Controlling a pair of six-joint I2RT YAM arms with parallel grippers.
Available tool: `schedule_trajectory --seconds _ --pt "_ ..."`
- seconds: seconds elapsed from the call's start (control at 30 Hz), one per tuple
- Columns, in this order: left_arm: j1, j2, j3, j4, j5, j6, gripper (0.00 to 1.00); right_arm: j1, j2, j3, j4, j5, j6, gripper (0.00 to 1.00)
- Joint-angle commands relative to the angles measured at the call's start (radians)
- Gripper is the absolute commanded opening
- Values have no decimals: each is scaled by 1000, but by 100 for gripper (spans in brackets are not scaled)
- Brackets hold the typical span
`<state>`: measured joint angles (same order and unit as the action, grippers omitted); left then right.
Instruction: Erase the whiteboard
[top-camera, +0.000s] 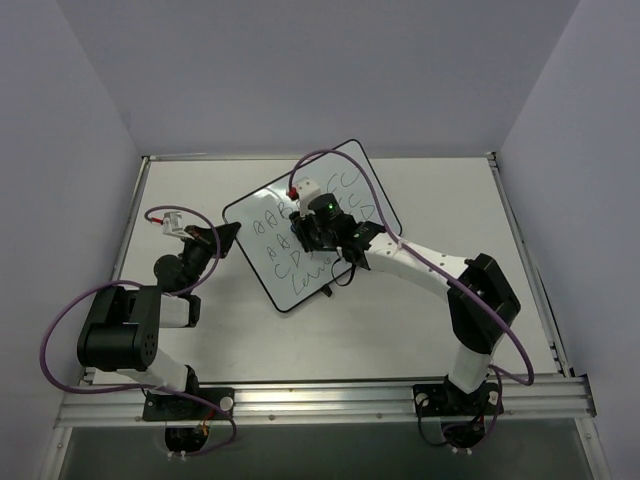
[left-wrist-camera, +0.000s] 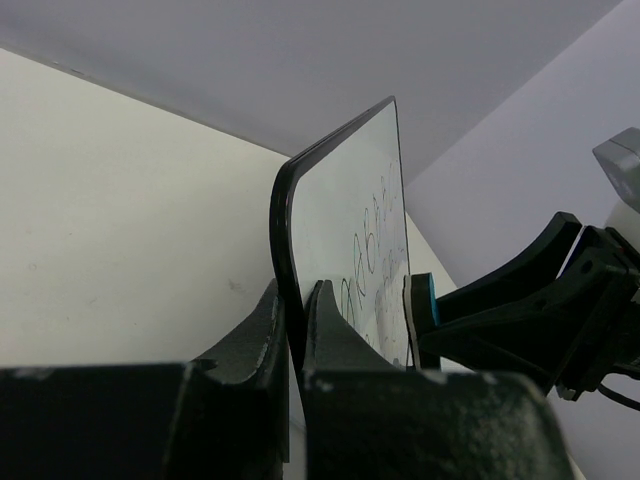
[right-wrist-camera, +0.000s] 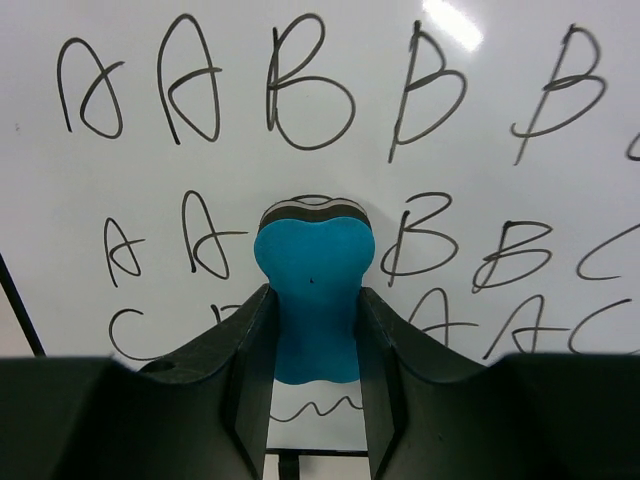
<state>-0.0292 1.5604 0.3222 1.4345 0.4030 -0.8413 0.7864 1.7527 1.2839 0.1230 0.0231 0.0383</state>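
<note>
My left pincer (left-wrist-camera: 296, 302) is shut tight on the left corner of the whiteboard (top-camera: 272, 258), with the rim pinched between both fingers. I judge I hold it there so the board cannot slide when it is rubbed. The board sits skewed around the middle of the table (top-camera: 430, 190), nearer the far edge, with one corner towards me. Rows of black letters (right-wrist-camera: 300, 90) — A, B, C — cover its face, none of them wiped where I can see. My right pincer (right-wrist-camera: 313, 300) is closed on the blue eraser (right-wrist-camera: 312, 255), gripped by its narrow waist so the felt end points forward. It is pressed to the board or just off it among the middle rows — which, I cannot tell. The erasing looks barely begun.
</note>
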Motion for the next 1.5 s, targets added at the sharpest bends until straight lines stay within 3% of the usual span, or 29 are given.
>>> schedule_trajectory --seconds 0.0,0.2,0.3,0.47,0.8,1.17,1.47 --pt "-17 20 -18 -117 -23 225 2 -39 -110 31 27 26 -29 0" --pt "-18 20 -17 -120 -24 228 2 -104 -125 22 53 25 24 0" --pt "-20 23 -15 -118 -29 229 2 -99 -89 11 113 -58 40 0" --pt "-21 23 -15 -120 -33 229 2 -29 -15 23 233 -86 -3 0" --pt "-29 12 -21 -126 -39 237 2 62 76 68 317 -140 -21 0" --pt "-34 7 -21 -126 -39 245 2 131 134 109 348 -60 -29 0" --pt "-40 -2 -28 -123 -39 254 2 155 198 176 280 130 -72 0"
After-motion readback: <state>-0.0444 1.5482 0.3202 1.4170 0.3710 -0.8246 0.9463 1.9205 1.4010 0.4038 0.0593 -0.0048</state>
